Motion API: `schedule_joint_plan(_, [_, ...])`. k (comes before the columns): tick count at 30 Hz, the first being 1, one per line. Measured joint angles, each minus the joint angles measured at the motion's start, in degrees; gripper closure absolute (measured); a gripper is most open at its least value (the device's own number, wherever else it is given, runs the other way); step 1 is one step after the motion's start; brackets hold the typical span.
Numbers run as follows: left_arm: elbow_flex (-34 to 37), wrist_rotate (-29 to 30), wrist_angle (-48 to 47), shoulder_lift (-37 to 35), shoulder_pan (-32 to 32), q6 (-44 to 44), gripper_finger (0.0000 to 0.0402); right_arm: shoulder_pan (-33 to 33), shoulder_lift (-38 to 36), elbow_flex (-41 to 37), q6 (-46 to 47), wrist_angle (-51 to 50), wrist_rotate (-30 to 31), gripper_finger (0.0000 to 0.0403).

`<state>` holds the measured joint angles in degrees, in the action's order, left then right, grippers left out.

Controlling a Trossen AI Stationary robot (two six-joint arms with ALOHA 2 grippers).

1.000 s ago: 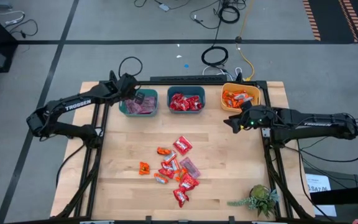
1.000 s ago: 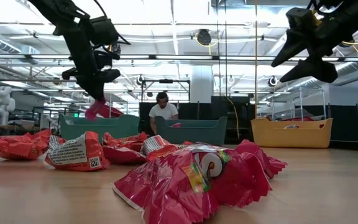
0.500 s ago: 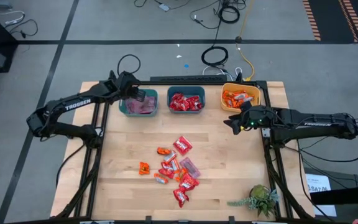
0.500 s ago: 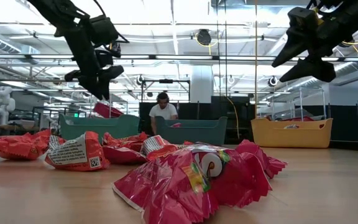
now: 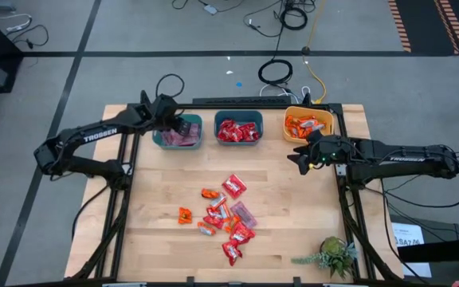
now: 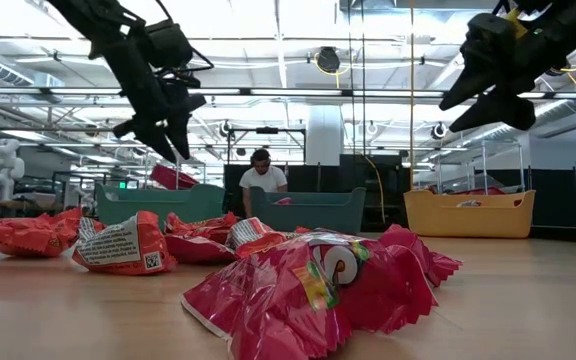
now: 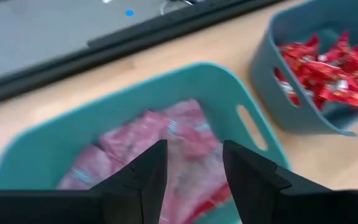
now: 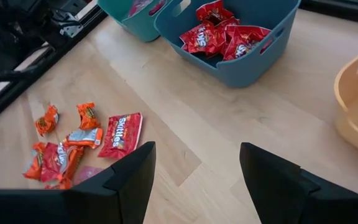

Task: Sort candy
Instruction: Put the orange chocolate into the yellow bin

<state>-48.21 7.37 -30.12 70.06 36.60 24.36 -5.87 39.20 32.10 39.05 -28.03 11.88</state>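
A pile of candy (image 5: 223,211) in red, orange and pinkish-mauve wrappers lies flat on the wooden table, toward its near middle, and fills the front of the low view (image 6: 308,285). Three bins stand along the far edge. The left teal bin (image 5: 162,137) holds pinkish-mauve candy (image 7: 166,146), the middle bin (image 5: 238,117) red candy, the yellow bin (image 5: 290,127) orange candy. My left gripper (image 5: 175,123) hovers open and empty over the left teal bin (image 7: 194,180). My right gripper (image 5: 296,157) hangs open and empty above the table, near the yellow bin (image 8: 197,174).
A small potted plant (image 5: 333,255) stands at the table's near right corner. Bare wood lies between the pile and the bins. Cables lie on the floor beyond the far edge. A person (image 6: 261,180) shows far behind the bins in the low view.
My left gripper opened and let go of a pinkish-mauve candy, which fell into the left teal bin and now lies below its rim. The gripper then moved a little sideways above the bin.
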Motion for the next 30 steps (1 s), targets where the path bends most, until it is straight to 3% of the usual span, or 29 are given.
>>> schedule_joint_plan(4, [0.0, -1.0, -0.7, -0.5, -3.7, 0.8, 0.0237, 0.0, 0.0, 0.0, -1.2, 0.0, 0.0, 0.0177])
schedule_joint_plan(12, [0.0, 1.3, -0.9, -2.9, -17.6, 2.3, 0.0237, 0.0, 0.0, 0.0, -1.4, 0.0, 0.1, 0.0177])
schedule_joint_plan(26, [0.0, 13.4, -6.5, -3.7, -43.8, 31.2, 0.0242, 0.0, 0.0, 0.0, -5.9, 0.0, 0.5, 0.0177])
schedule_joint_plan(30, [-0.1, 15.2, -7.0, -3.4, -49.4, 33.6, 0.0242, 0.0, 0.0, 0.0, -7.5, 0.0, 0.6, 0.0177])
